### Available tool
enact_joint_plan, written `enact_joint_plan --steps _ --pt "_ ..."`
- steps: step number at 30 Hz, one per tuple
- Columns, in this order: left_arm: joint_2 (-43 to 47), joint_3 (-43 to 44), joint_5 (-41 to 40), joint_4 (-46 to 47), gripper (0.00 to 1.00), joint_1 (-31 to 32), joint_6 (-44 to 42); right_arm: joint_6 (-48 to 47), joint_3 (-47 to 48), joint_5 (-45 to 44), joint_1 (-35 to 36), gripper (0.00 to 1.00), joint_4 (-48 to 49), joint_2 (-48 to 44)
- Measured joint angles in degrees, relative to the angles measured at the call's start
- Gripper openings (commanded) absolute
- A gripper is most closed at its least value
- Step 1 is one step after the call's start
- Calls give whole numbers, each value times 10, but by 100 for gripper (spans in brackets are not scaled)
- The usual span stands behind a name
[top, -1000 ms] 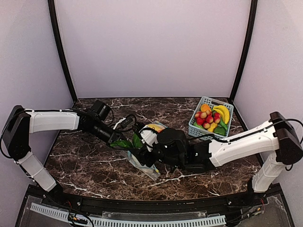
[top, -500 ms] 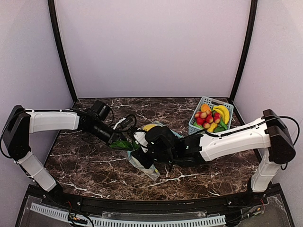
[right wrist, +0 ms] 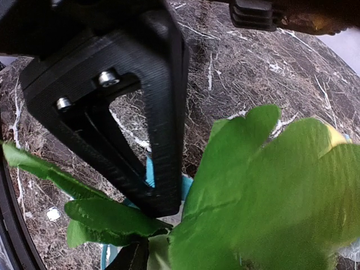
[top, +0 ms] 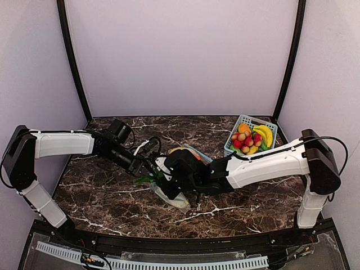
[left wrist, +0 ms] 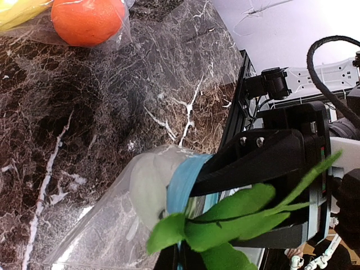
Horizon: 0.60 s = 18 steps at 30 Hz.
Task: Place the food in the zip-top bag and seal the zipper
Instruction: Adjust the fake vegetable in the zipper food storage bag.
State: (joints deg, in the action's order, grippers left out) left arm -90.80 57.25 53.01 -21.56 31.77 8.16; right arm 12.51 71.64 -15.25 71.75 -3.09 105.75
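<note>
We find the left fingers (top: 147,170) pinched shut on the rim of the zip-top bag (top: 172,197) as the white leafy piece (left wrist: 147,188) lies nose-first inside that bag's mouth, leaves trailing out toward the right fingers (top: 167,179), whose grip we cannot tell.

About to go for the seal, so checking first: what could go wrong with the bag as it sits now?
1. The green leaves of the white vegetable hang out across the blue zipper; closing now would likely trap them and leave a gap.
2. The left hand grips only the mouth of the bag, so a hard push on the vegetable might tug it loose.
</note>
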Motion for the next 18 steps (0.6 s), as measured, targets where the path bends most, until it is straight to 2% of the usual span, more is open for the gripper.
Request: enact_joint_plan --steps 12,18 --pt "20 0 -23 0 1 0 -2 17 52 1 -11 29 -61 35" --pt "55 -10 -36 4 1 0 -1 3 63 33 -12 30 -63 35"
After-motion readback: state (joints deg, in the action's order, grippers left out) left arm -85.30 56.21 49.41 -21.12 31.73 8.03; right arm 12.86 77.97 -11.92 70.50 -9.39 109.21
